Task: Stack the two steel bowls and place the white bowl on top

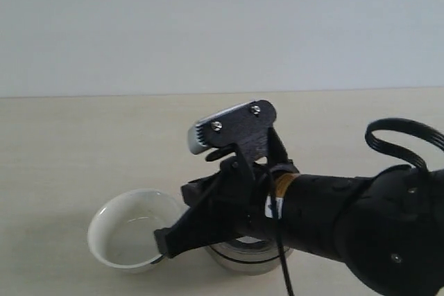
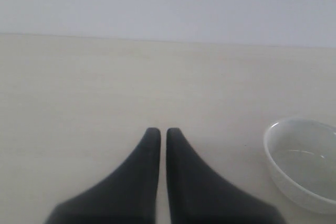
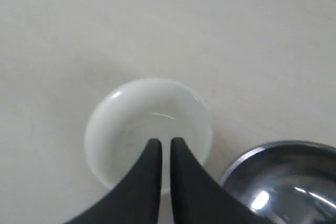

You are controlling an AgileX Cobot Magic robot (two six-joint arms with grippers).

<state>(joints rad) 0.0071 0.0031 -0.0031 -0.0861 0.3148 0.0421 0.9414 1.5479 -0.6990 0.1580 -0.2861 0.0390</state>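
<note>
The white bowl (image 1: 125, 237) (image 3: 142, 121) sits upright on the table and also shows at the edge of the left wrist view (image 2: 302, 163). My right gripper (image 1: 165, 239) (image 3: 165, 142) reaches across to it. Its black fingers are shut with only a slit between them, and the tips lie over the bowl's near rim and hollow with nothing clamped. Close beside the white bowl stands shiny steel bowl ware (image 1: 246, 258) (image 3: 286, 182), mostly hidden under the right arm. I cannot tell whether it is one bowl or two nested. My left gripper (image 2: 158, 131) hangs shut over bare table.
The pale wooden table (image 1: 69, 150) runs back to a plain grey wall (image 1: 222, 25). The bulky black right arm (image 1: 361, 227) with its looped cable (image 1: 406, 140) fills the front right of the exterior view.
</note>
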